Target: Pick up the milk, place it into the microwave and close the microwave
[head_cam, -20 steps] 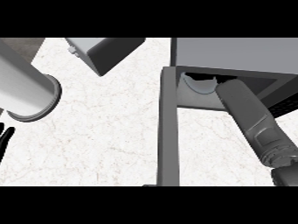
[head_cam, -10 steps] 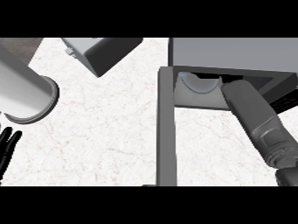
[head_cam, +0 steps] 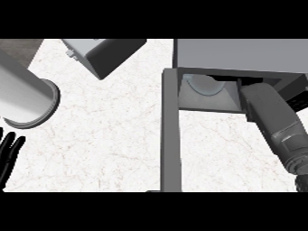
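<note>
Right hand: hidden inside the microwave point(head_cam: 249, 56); only the grey right forearm point(head_cam: 279, 128) shows, running from the lower right up into the cavity, so whether the hand grips or has let go cannot be told.
Left hand point(head_cam: 2, 158): at the lower left edge, fingers straight and up, holding nothing, resting.
Milk: not visible as such; probably inside the cavity with the hand, beside the pale round turntable plate point(head_cam: 206, 85).
Microwave door point(head_cam: 171, 131): swung fully open, seen edge-on as a long grey bar reaching toward the viewer.
Step in hand: judged to be setting the milk down inside.
Doing it well: stand the milk upright and deep on the plate, withdraw the arm straight back clear of the frame, then swing the door shut.
Counter point(head_cam: 109, 131): white marbled top.
</note>
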You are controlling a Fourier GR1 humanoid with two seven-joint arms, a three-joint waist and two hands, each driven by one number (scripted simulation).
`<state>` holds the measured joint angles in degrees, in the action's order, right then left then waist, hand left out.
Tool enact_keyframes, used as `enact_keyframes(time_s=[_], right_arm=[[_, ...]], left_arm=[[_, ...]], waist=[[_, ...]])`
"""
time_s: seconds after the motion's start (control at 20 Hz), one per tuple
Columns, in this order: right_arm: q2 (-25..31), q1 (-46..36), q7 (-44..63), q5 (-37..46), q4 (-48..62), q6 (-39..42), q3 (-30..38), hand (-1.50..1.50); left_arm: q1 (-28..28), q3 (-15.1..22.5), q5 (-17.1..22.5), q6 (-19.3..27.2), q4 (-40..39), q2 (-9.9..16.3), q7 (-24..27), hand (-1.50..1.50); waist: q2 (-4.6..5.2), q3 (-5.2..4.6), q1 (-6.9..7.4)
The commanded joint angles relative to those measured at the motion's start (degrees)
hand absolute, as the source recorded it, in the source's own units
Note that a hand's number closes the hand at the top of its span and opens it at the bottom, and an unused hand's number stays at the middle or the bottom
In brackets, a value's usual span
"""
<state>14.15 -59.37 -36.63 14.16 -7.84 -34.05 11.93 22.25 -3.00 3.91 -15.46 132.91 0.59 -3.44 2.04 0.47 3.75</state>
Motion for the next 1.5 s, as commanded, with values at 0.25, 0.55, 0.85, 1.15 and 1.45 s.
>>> enact_keyframes(time_s=[0.25,0.55,0.85,1.15,1.45], right_arm=[[3.55,1.18,-2.88,-4.82,-2.38,12.58,4.45,-1.50],[-0.68,8.08,-6.75,-6.00,-4.74,13.78,4.70,-1.50],[-2.90,11.26,-5.40,-7.32,-7.36,20.83,4.21,-1.50],[-4.70,20.43,-8.76,-7.33,-7.55,22.72,3.49,-1.50],[-8.37,26.33,-9.48,-9.52,-11.85,26.13,3.48,-1.50]], left_arm=[[3.31,1.41,-0.90,-0.74,-0.19,-0.52,2.53,-1.50],[2.27,2.89,-0.25,0.67,-1.37,-0.59,2.02,-1.50],[6.39,4.91,-2.65,1.13,-2.25,-0.59,7.95,-1.50],[4.89,4.55,-1.50,2.27,-0.80,-0.59,3.66,-1.50],[5.69,4.51,-0.18,2.13,0.17,-0.10,2.71,-1.50]], waist=[[-1.20,-0.36,-1.35],[-1.76,-0.42,-2.96],[-2.26,-0.50,-3.39],[-2.23,-0.47,-4.21],[-2.52,-0.52,-4.59]])
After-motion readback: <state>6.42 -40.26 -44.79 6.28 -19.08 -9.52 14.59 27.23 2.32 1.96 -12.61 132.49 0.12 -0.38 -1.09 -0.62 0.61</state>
